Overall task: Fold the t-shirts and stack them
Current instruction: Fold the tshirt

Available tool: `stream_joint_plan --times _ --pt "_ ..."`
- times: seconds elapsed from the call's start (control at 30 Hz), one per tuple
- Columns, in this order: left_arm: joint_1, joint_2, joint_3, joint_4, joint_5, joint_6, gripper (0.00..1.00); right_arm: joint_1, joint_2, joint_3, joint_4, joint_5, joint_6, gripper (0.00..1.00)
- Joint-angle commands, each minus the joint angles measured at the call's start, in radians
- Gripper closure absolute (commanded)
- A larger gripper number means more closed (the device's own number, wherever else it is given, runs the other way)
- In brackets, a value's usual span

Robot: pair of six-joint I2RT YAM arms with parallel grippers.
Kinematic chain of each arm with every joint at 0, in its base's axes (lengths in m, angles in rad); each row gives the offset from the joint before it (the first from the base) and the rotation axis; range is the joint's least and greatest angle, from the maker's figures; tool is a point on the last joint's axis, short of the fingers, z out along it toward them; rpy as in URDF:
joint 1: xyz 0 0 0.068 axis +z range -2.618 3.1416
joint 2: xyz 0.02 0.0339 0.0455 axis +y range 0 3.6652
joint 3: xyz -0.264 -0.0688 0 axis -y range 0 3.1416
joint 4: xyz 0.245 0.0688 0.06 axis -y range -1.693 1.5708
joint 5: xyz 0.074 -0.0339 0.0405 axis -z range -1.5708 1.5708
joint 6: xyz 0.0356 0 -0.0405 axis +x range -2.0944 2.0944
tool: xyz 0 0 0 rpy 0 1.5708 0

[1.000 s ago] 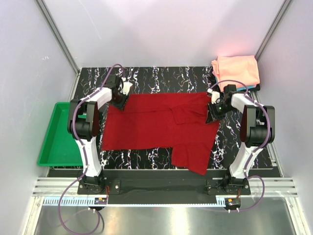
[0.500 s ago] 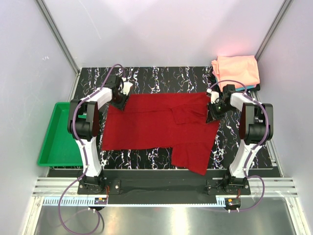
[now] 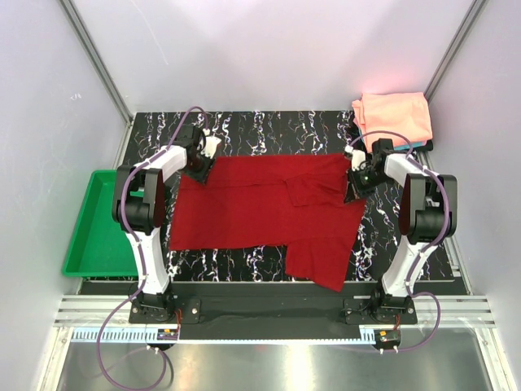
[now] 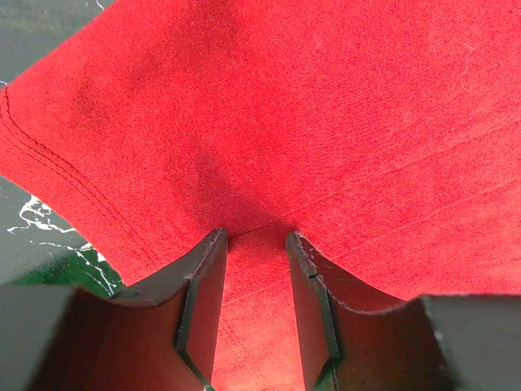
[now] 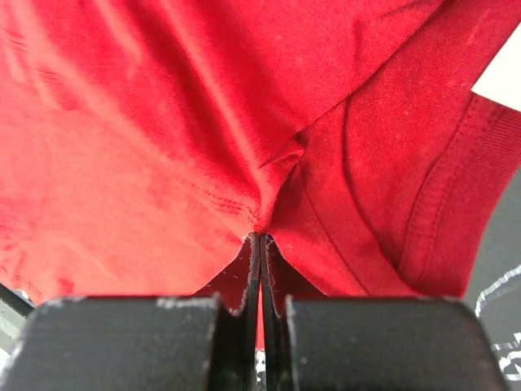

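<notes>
What moved: we see the right claw [image 3: 355,184] go from partly spread to pressed tight together, and it's now pinching the dark red shirt [image 3: 260,212] at its right edge.
Main item: the dark red shirt is spread mostly flat across the middle of the table [image 3: 269,130], with a flap reaching toward the near edge.
Right side up close: the fingers are closed on a gathered seam, and the cloth puckers right at the tips.
Left side: the left claw [image 3: 200,173] is on the shirt's far left corner, with its fingers apart over flat red cloth.
Back corner: the pink shirt [image 3: 393,118] is folded at the far right of the table.
Under it: we only catch a thin edge of the teal shirt [image 3: 422,145].
Off to the left: the green tray [image 3: 85,244] sits beside the table.
</notes>
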Motion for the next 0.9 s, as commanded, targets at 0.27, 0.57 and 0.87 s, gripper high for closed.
stream_joint_plan --times 0.27,0.57,0.87 --pt "-0.007 -0.055 -0.007 0.027 0.027 -0.011 0.6 0.032 -0.135 -0.042 -0.054 -0.012 -0.006 1.0" --pt "-0.007 -0.075 -0.017 0.032 0.029 -0.011 0.6 0.043 -0.182 -0.091 -0.076 -0.026 -0.006 1.0" --pt "-0.007 -0.087 -0.024 0.032 0.026 -0.007 0.6 0.046 -0.188 -0.082 -0.076 -0.028 0.004 0.76"
